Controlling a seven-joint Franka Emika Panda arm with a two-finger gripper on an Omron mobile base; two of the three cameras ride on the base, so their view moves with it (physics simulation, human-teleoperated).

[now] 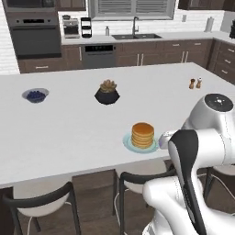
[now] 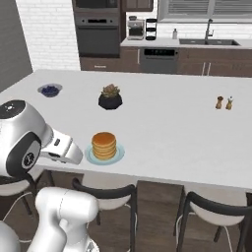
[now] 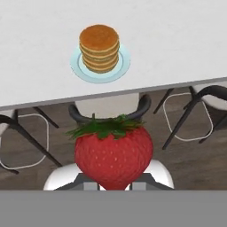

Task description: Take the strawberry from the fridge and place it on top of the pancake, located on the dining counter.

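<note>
In the hand view a bright red strawberry (image 3: 114, 155) with green leaves sits low and close, and my gripper (image 3: 114, 185) is shut on it; the berry hides most of the fingers. It hangs over the floor and chairs, short of the dining counter's (image 3: 177, 44) near edge. Beyond that edge stands the pancake (image 3: 99, 48), a golden-brown stack on a pale teal plate (image 3: 77, 66). The base views show the same pancake (image 1: 142, 134) (image 2: 104, 145) near the front edge of the counter (image 1: 69, 128) (image 2: 172, 133), with my hand just beside the plate. The fridge is out of view.
On the counter stand a blue bowl of blueberries (image 1: 35, 95) (image 2: 49, 89), a dark pot with a plant (image 1: 107, 93) (image 2: 110, 98) and two small shakers (image 1: 195, 83) (image 2: 224, 103). Dark chairs (image 1: 41, 202) (image 2: 216, 211) (image 3: 108, 111) line the near edge, below the hand.
</note>
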